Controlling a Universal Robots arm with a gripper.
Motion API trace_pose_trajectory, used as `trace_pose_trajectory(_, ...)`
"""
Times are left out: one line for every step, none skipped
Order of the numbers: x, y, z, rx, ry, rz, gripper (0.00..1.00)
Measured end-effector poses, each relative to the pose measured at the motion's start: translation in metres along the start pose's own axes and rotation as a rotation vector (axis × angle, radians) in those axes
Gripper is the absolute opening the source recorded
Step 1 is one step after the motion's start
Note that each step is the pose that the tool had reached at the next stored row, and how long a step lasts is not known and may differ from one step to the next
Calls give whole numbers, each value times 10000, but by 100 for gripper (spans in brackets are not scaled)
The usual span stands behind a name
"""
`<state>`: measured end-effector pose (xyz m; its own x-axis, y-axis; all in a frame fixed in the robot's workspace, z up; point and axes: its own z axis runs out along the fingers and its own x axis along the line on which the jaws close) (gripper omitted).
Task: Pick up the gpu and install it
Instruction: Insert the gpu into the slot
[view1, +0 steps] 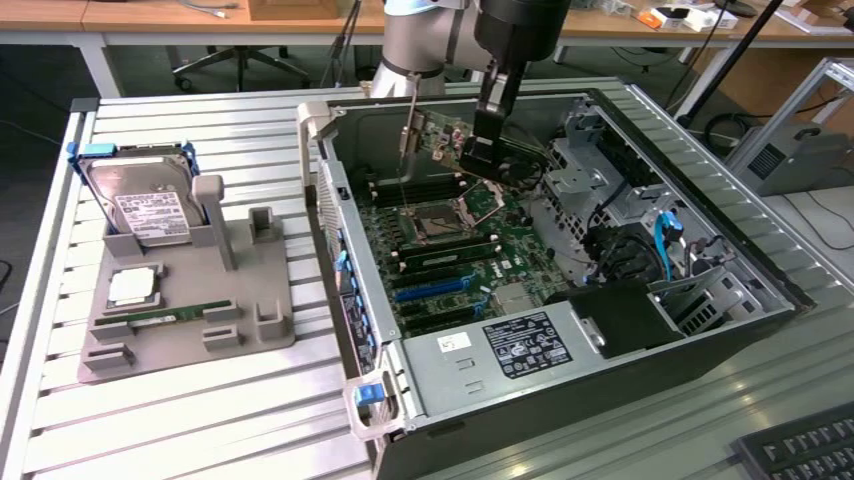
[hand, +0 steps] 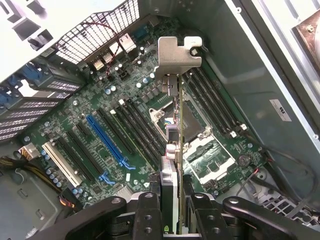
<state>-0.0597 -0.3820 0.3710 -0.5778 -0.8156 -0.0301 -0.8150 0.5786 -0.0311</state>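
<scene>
- Exterior view: the pincer (view1: 483, 150), clamped on the gpu (view1: 443, 142), hangs in the far part of the open computer case (view1: 324, 180) on the table (view1: 200, 420). The card stands upright above the motherboard (view1: 441, 270).
- Wrist view: the pincer (hand: 172, 220) grips the gpu (hand: 179, 125), seen edge-on. The silver bracket (hand: 176, 55) is at the end away from the fingers, and the processor socket (hand: 205, 150) lies beneath the card.

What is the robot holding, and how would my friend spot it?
Look inside the open black computer case. Above its green motherboard, the black end effector grips the gpu, a thin flat green circuit card. Unlike the parts around it, it hangs in the air with a silver metal bracket on one end.
</scene>
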Motion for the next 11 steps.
trace_pose_trajectory(0,0,0,-1,0,-19,27)
trace_pose_trajectory(0,0,0,-1,-1,-38,27)
trace_pose_trajectory(0,0,0,-2,-2,-58,27)
trace_pose_trajectory(0,0,0,-2,-2,-81,27)
trace_pose_trajectory(0,0,0,-3,-3,-104,27)
trace_pose_trajectory(0,0,0,-4,-3,-127,27)
trace_pose_trajectory(0,0,0,-4,-4,-143,27)
trace_pose_trajectory(0,0,0,-5,-5,-177,27)
trace_pose_trajectory(0,0,0,-6,-6,-202,27)
trace_pose_trajectory(0,0,0,-7,-7,-228,27)
trace_pose_trajectory(0,0,0,-7,-7,-247,27)
